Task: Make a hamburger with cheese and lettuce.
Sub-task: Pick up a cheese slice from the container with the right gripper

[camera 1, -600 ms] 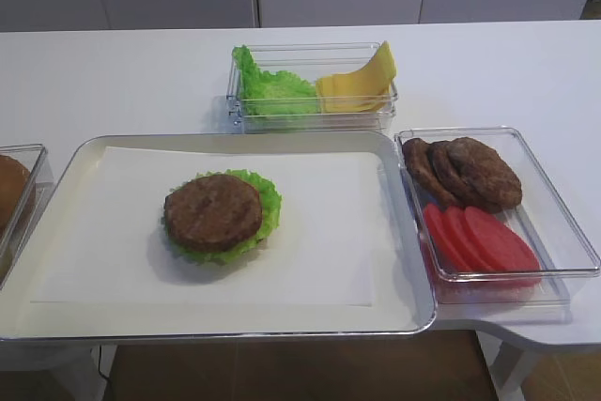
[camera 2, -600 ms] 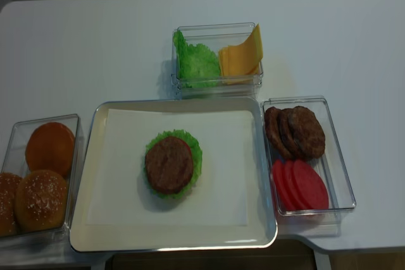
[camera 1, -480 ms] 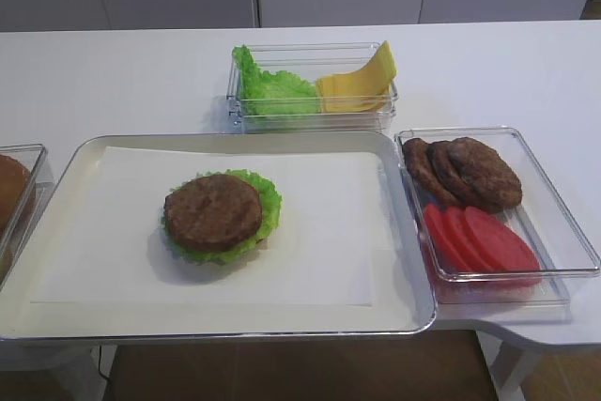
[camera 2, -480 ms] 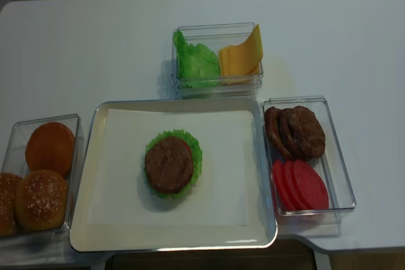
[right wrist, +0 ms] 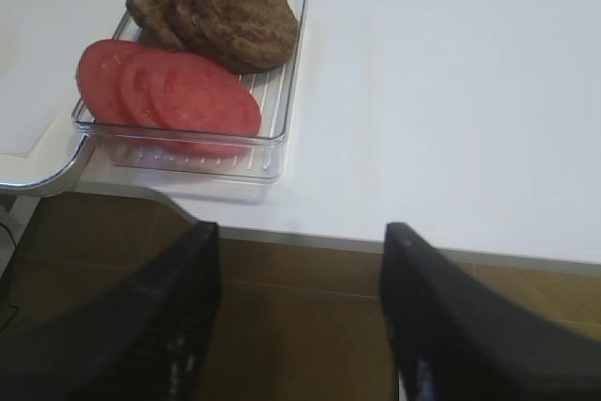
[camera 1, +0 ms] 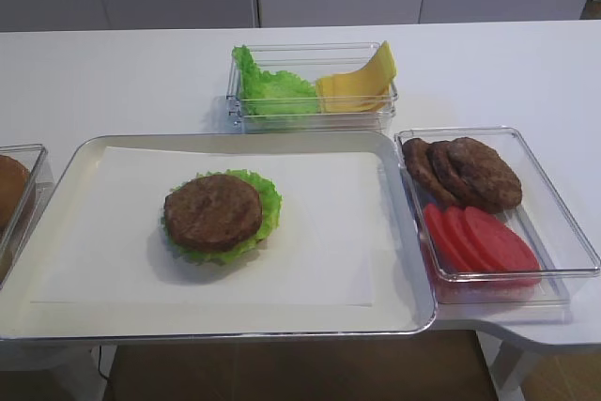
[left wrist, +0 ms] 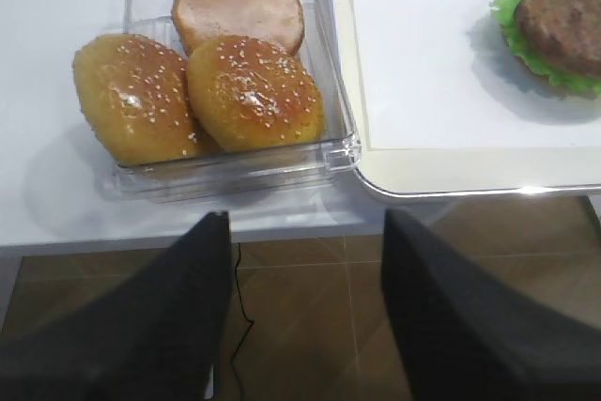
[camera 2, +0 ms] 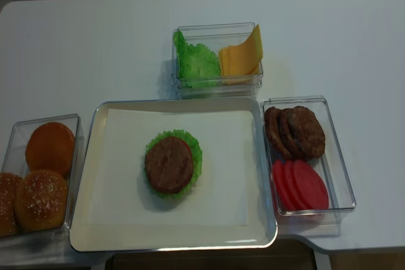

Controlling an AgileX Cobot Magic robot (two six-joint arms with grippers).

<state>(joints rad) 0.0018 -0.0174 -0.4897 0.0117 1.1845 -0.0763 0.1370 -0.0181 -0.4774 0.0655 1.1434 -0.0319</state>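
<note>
We see the hamburger, a round brown meat patty point(camera 1: 213, 211) resting on a frilly bright green lettuce leaf point(camera 1: 267, 202) whose rim shows around its right and near sides. Both lie on white paper point(camera 1: 324, 232) lining a shallow cream tray with rounded corners point(camera 1: 413, 312), which sits at the near edge of the white desk point(camera 1: 122, 77), left of the middle.

Beyond the tray, toward the far edge, we find a clear plastic box point(camera 1: 310, 115) holding a heap of ruffled green leaves point(camera 1: 268, 89) on its left and a bunch of yellow cheese slices point(camera 1: 362, 80) on its right, the slices leaning up against the box's right wall. No cheese lies on the patty.

Just beside the tray's right side, near the desk's near right corner, a second clear rectangular box point(camera 1: 563, 251) holds overlapping dark brown patties point(camera 1: 468, 173) at its far end and overlapping red tomato slices point(camera 1: 481, 239) at its near end.

At the near left corner, touching the tray's left rim, a third clear box point(left wrist: 141, 180) holds two sesame-topped bun crowns point(left wrist: 252, 93) and one flat bun base point(left wrist: 238, 1).

The right gripper point(right wrist: 299, 316) hangs past the desk's near edge over the brown floor, its dark fingers point(right wrist: 441, 326) spread wide and holding nothing. The left gripper point(left wrist: 305, 321) hangs likewise off the near edge, fingers point(left wrist: 150, 326) apart and bare.
</note>
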